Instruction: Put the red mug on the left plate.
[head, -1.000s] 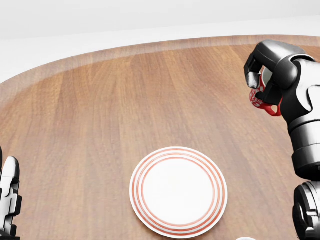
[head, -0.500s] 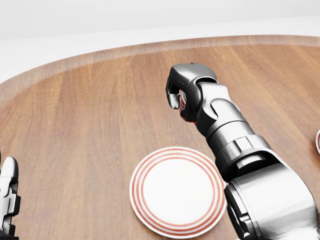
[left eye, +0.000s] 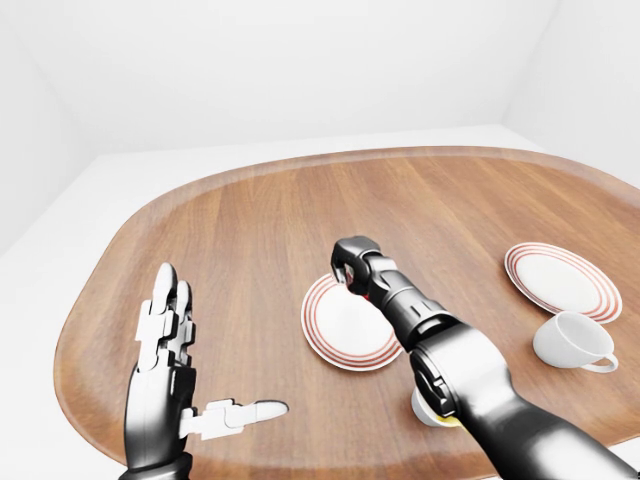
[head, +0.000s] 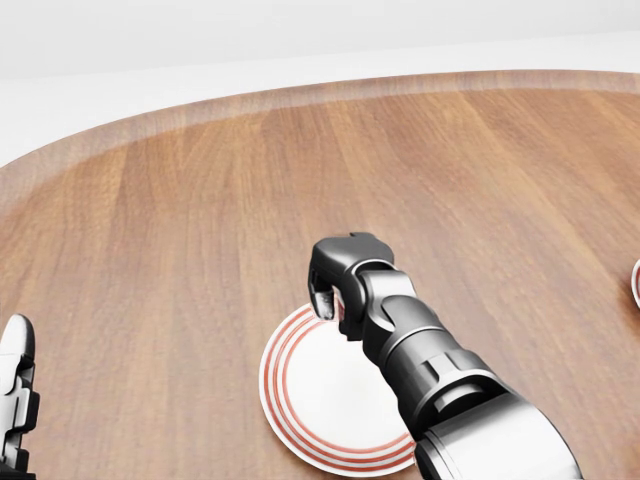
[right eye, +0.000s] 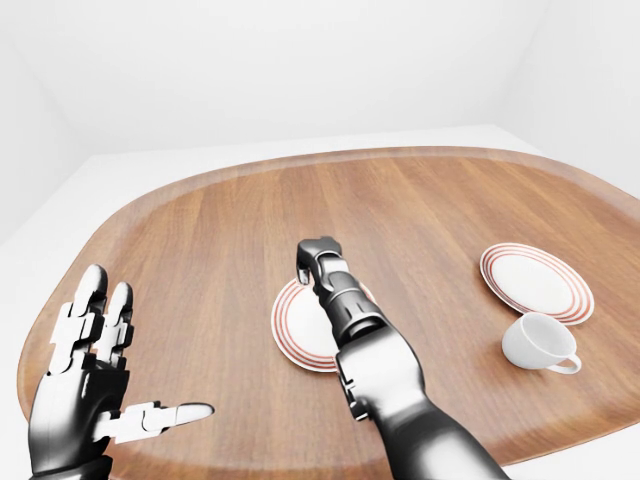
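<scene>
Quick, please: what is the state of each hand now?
Left hand: open, holding nothing.
Right hand: closed around the red mug, above the left plate.

I count two red-ringed plates on the table (left eye: 240, 230): the left plate (left eye: 340, 330) under my arm and the right plate (left eye: 560, 278). I see one white cup (left eye: 570, 342) standing upright, one red mug (left eye: 368, 290), mostly hidden, and one yellow-bottomed cup (left eye: 432, 412) half hidden by my forearm.
</scene>
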